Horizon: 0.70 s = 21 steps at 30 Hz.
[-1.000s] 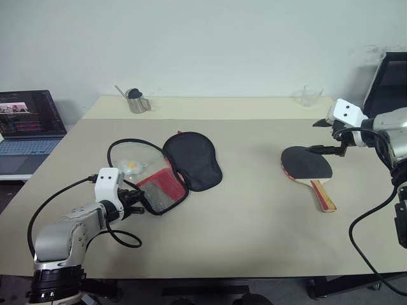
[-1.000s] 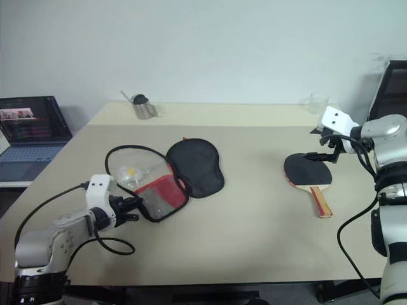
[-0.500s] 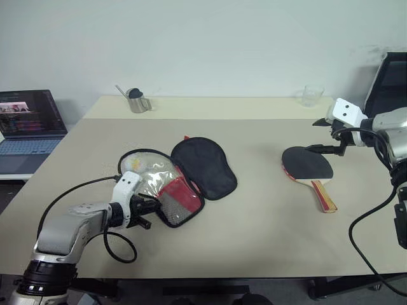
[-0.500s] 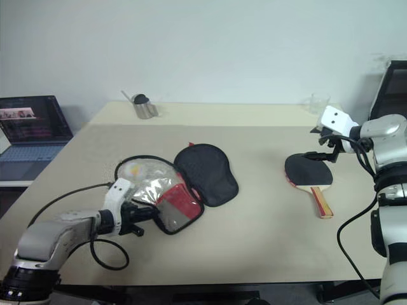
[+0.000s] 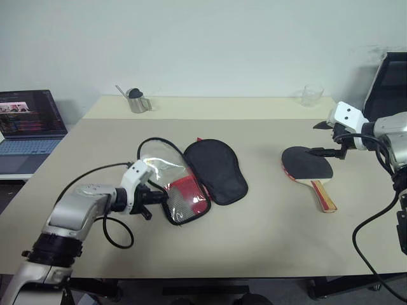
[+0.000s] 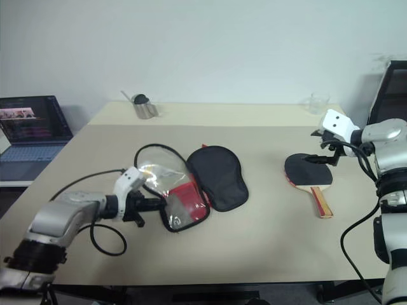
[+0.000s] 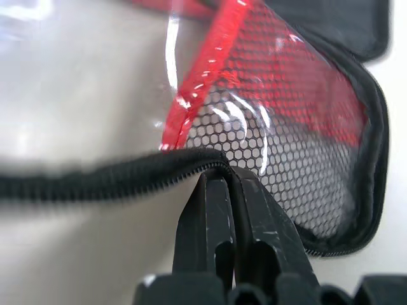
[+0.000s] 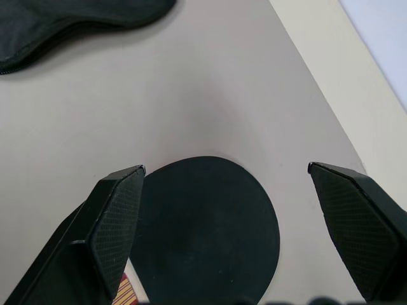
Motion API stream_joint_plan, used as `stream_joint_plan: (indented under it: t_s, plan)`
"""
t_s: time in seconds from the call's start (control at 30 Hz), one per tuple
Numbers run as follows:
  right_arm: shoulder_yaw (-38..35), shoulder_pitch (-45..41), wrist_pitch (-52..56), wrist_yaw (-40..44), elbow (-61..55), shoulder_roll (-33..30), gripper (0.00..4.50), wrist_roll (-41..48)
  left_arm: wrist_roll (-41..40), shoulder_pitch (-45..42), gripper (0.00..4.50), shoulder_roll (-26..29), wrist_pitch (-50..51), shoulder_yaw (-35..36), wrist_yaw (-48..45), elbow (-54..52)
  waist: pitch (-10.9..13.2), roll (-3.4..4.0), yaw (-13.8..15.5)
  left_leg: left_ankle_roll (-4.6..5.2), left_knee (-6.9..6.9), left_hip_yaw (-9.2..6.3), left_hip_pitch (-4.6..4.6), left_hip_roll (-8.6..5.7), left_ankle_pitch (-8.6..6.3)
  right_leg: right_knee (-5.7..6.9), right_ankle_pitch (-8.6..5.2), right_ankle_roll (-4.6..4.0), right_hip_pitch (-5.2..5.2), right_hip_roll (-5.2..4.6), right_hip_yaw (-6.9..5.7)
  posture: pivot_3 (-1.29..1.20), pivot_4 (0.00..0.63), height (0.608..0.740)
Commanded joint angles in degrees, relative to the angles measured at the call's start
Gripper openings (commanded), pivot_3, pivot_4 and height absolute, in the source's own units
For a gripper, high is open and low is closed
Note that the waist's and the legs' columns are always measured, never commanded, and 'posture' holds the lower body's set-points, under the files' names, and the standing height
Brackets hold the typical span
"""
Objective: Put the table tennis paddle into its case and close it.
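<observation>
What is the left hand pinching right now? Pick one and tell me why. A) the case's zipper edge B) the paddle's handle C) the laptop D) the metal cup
A: the left hand is shut on the black zipper rim of the open case, while the table tennis paddle lies apart under the open right hand.

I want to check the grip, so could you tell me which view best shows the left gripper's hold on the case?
The left wrist view: left gripper shut on the case zip edge. Eye views give overall placement.
</observation>
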Motion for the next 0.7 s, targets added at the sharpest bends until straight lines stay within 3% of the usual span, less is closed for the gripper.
stream_joint_plan:
  t_s: [0.03, 0.27, 0.47, 0.6, 0.7]
  plan:
    - [-1.8, 0.0, 0.4, -0.1, -2.6, -1.4, 4.50, 1.1, 1.8, -3.2, 0.02, 1.1, -5.1, -0.7, -4.6, 3.1, 0.0, 0.00, -0.1, 0.00, 0.00, 0.01, 0.00, 0.00, 0.00, 0.00, 0.00, 0.00, 0.00, 0.00, 0.01, 0.00, 0.150, 0.740]
    - [-1.4, -0.2, 0.8, -0.3, -2.6, -0.4, 4.50, 1.0, 8.2, -13.5, 0.02, -4.1, -13.2, -4.7, -7.6, 19.3, 0.0, 0.00, 0.1, 0.00, 0.06, -0.02, -0.03, 0.00, 0.00, 0.03, 0.01, 0.01, -0.01, 0.07, -0.03, 0.00, 0.150, 0.740]
    - [-1.4, 0.2, 1.1, -0.4, -3.1, -0.2, 4.50, 1.0, 13.8, -24.3, 0.02, -9.2, -19.7, -4.0, -2.5, 37.8, 0.0, 0.00, 0.1, 0.01, 0.11, -0.02, -0.09, -0.03, 0.00, 0.02, 0.03, 0.05, -0.01, 0.10, -0.03, 0.00, 0.150, 0.740]
    - [-1.6, 0.7, 1.3, -0.4, -3.4, -0.4, 4.50, 1.1, 15.4, -27.7, 0.02, -10.8, -22.8, -3.0, -0.7, 44.2, 0.0, 0.00, -0.2, 0.01, 0.10, 0.05, -0.08, -0.01, 0.00, -0.01, 0.03, 0.05, -0.02, 0.11, 0.03, 0.00, 0.150, 0.740]
    - [-1.7, 1.1, 1.6, -0.4, -3.9, -0.5, 4.50, 1.2, 15.5, -27.1, 0.02, -11.4, -22.8, -3.5, -3.8, 43.1, 0.0, 0.00, -0.1, 0.01, 0.09, 0.05, -0.08, 0.02, 0.00, 0.00, 0.03, 0.05, -0.04, 0.12, 0.03, 0.00, 0.150, 0.740]
